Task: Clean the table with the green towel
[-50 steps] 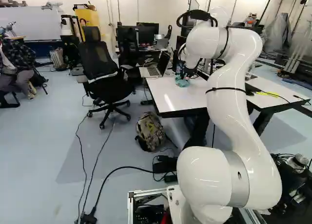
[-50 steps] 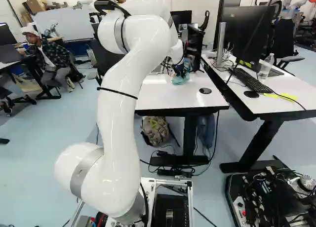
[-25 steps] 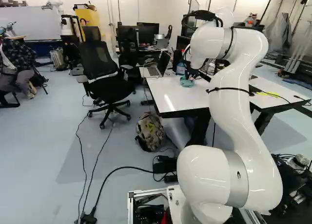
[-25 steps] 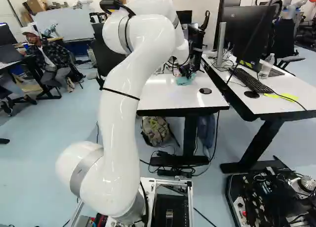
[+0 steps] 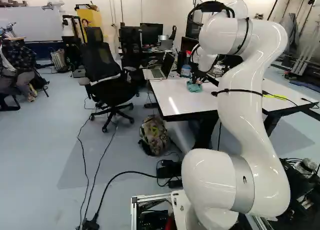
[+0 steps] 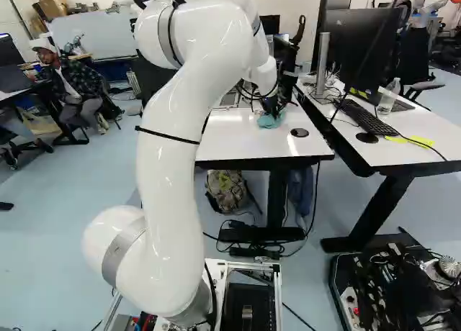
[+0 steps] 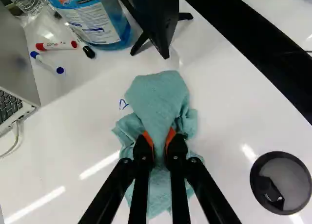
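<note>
On the bench (image 5: 175, 101) in the left base view, a green towel (image 5: 194, 87) lies bunched beneath the end effector (image 5: 197, 81), at the far reach of the white arm (image 5: 256, 125). A bottle (image 5: 185, 71) stands at eleven o'clock from the cloth and a laptop (image 5: 161, 73) at ten; a wide sweep that way would likely topple the one or nudge the other.

In the right base view, a round disc (image 6: 299, 132) sits at about four o'clock from the towel, where loose cloth could catch on its rim.

In the wrist view, with twelve o'clock straight ahead of the end effector, a dark stand (image 7: 161, 17) rises near twelve, and a red marker (image 7: 57, 46) and a blue marker (image 7: 47, 62) lie near ten; a forward stroke carried too far could strike the stand or set the markers rolling. A blue scribble (image 7: 123, 104) shows uncovered between ten and eleven, just beside the towel, and a poorly aimed wipe would miss it. The end effector is clamped on the towel, orange pads (image 7: 170, 135) pinching a gathered fold from both sides; too shallow a bite could slip under drag. The cloth spreads ahead to twelve and back beneath the fingers to six.
</note>
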Available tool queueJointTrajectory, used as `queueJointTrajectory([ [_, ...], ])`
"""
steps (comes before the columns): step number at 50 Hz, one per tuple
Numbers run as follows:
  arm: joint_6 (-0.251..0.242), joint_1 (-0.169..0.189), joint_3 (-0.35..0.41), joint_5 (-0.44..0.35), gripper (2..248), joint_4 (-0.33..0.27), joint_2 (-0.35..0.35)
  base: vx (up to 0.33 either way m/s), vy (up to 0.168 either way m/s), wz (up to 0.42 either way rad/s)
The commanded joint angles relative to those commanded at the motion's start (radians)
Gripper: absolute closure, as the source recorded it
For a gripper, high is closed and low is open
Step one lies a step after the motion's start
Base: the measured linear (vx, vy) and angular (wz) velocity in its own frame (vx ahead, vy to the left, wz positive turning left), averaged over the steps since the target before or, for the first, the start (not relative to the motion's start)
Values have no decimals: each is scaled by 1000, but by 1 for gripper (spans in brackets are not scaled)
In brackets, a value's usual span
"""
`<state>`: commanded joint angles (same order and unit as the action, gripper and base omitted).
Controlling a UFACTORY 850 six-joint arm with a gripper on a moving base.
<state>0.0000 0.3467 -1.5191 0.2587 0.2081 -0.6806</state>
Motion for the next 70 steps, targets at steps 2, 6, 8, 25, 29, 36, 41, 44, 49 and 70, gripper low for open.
queueJointTrajectory([
  [2, 0, -4, 5, 0, 204, 0, 3, 0, 0, 0],
  [6, 0, -11, 10, 0, 204, 0, 7, 0, 0, 0],
  [8, 0, -16, 11, 0, 204, 0, 8, 0, 0, 0],
  [25, 0, -63, -12, 0, 204, 0, -8, 0, 0, 0],
  [29, 0, -74, -21, 0, 204, 0, -15, 0, 0, 0],
  [36, 0, -89, -47, 0, 204, 0, -33, 0, 0, 0],
  [41, 0, -94, -74, 0, 204, 0, -52, 0, 0, 0],
  [44, 0, -96, -92, 0, 204, 0, -64, 0, 0, 0],
  [49, 0, -99, -123, 0, 204, 0, -85, 0, 0, 0],
  [70, 0, -91, -244, 0, 204, 0, -168, 0, 0, 0],
])
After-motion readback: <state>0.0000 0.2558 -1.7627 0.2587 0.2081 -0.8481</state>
